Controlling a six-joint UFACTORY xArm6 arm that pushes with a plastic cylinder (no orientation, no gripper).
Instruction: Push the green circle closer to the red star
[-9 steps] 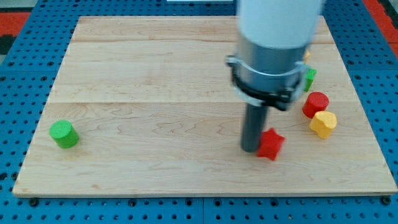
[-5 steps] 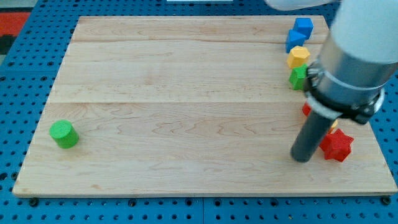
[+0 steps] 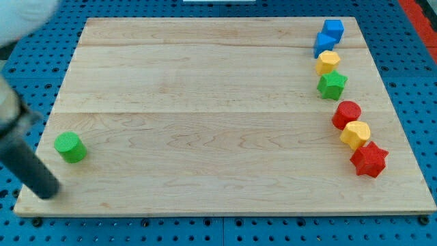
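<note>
The green circle (image 3: 70, 147) sits near the board's left edge, low in the view. The red star (image 3: 369, 160) lies far across at the lower right, touching a yellow block (image 3: 356, 134). My tip (image 3: 46, 193) is moving fast at the board's bottom-left corner, just below and to the left of the green circle, a short gap apart from it. The rod rises up and left out of the view.
A column of blocks runs down the right edge: two blue blocks (image 3: 328, 37), a yellow block (image 3: 328, 61), a green star (image 3: 332, 85), a red circle (image 3: 347, 113). The wooden board (image 3: 205, 102) lies on a blue pegboard.
The tip pushed the red star right to beside the yellow block, then swept across to the board's bottom-left corner next to the green circle. The green circle has not moved.
</note>
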